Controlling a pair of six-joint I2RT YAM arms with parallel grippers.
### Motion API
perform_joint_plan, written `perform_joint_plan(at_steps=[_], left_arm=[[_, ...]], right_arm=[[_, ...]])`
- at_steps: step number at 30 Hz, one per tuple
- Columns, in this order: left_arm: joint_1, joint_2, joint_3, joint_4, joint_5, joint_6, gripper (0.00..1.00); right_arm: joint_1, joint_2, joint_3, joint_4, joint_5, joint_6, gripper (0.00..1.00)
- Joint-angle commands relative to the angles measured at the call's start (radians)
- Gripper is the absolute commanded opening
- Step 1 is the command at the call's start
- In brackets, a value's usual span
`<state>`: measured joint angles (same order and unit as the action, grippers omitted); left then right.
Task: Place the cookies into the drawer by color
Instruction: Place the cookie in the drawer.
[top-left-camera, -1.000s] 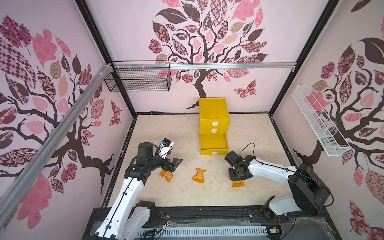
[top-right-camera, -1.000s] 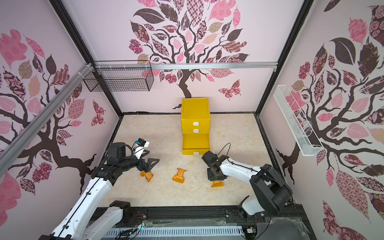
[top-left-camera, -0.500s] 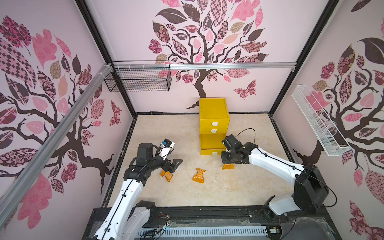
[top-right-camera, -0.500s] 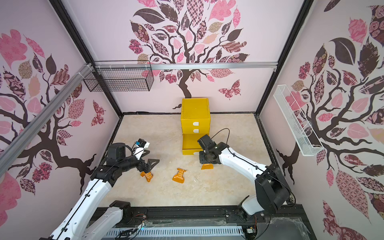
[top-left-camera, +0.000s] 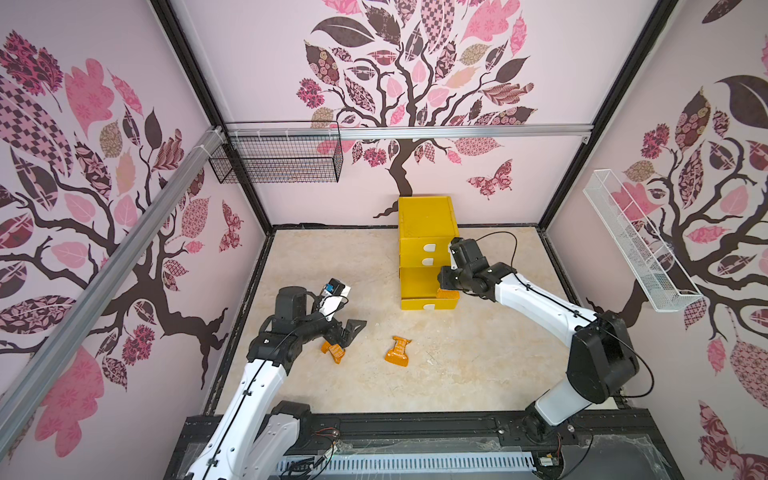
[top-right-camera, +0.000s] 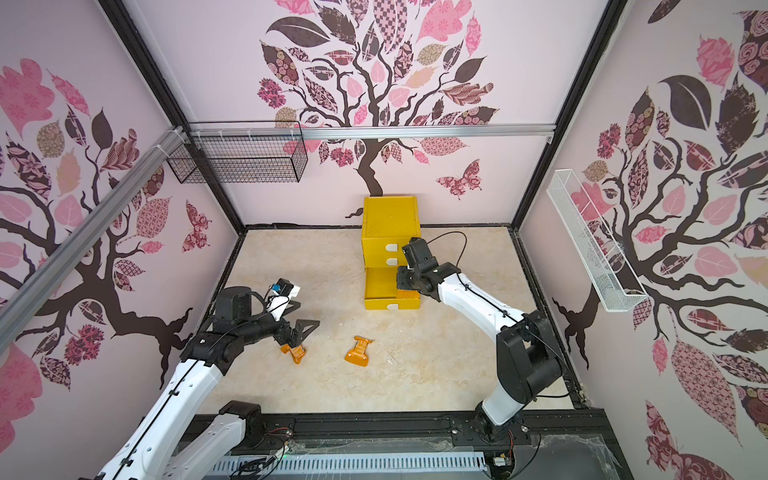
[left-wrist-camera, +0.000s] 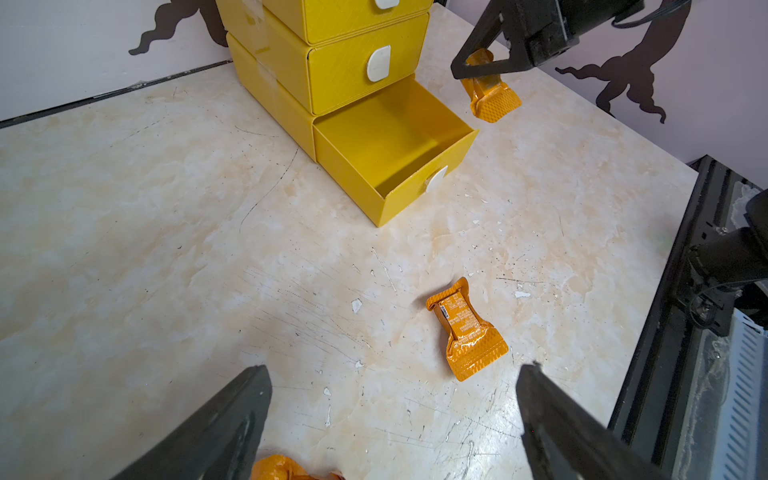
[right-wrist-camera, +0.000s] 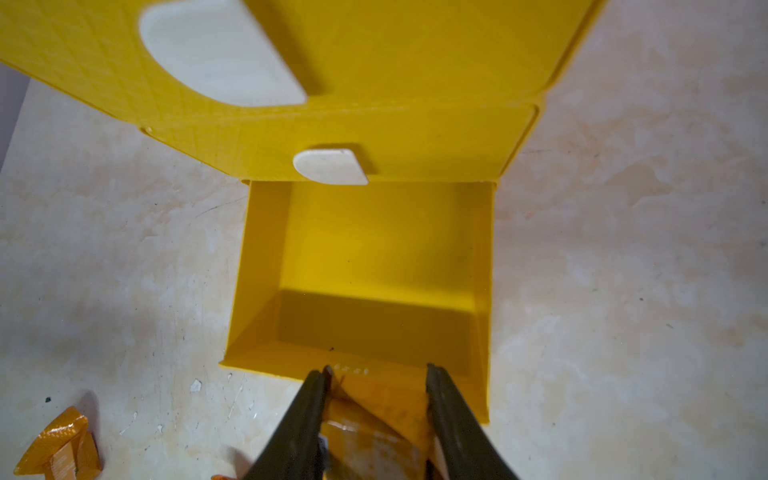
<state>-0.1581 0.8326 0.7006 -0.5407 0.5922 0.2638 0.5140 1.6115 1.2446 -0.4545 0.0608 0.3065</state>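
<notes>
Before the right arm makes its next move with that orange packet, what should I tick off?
1. Grip: ok. The right gripper is shut on the held orange cookie.
2. Target open: ok. The bottom drawer is pulled out, with nothing inside.
3. Cookie over the opening: cannot tell. It hangs near a front corner of the drawer.
4. Upper drawers shut: ok.
5. Left gripper clear: ok. It is open above a second orange cookie, away from the drawer.
6. Sorting done: not ok. A third orange cookie lies on the table.
</notes>
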Motion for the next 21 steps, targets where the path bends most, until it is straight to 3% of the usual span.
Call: perform_joint_plan(at_steps=[1, 7, 13, 21], left_arm=[[-0.006, -0.014, -0.009, -0.003, 0.008, 0.018, 0.97], [-0.012, -0.016, -0.010, -0.002, 0.008, 0.019, 0.97], [-0.013, -0.015, -0.008, -0.004, 0.008, 0.021, 0.97], [-0.013, -0.018, -0.009, -0.013, 0.014, 0.031, 0.97]], right_arm=[[0.001, 0.044, 0.030, 0.105, 0.031, -0.035, 0.30], [0.000, 0.107, 0.061, 0.122, 0.048, -0.051, 0.36], [-0.002, 0.126, 0.061, 0.122, 0.063, -0.057, 0.53], [-0.001, 0.057, 0.019, 0.111, 0.059, -0.059, 0.57]])
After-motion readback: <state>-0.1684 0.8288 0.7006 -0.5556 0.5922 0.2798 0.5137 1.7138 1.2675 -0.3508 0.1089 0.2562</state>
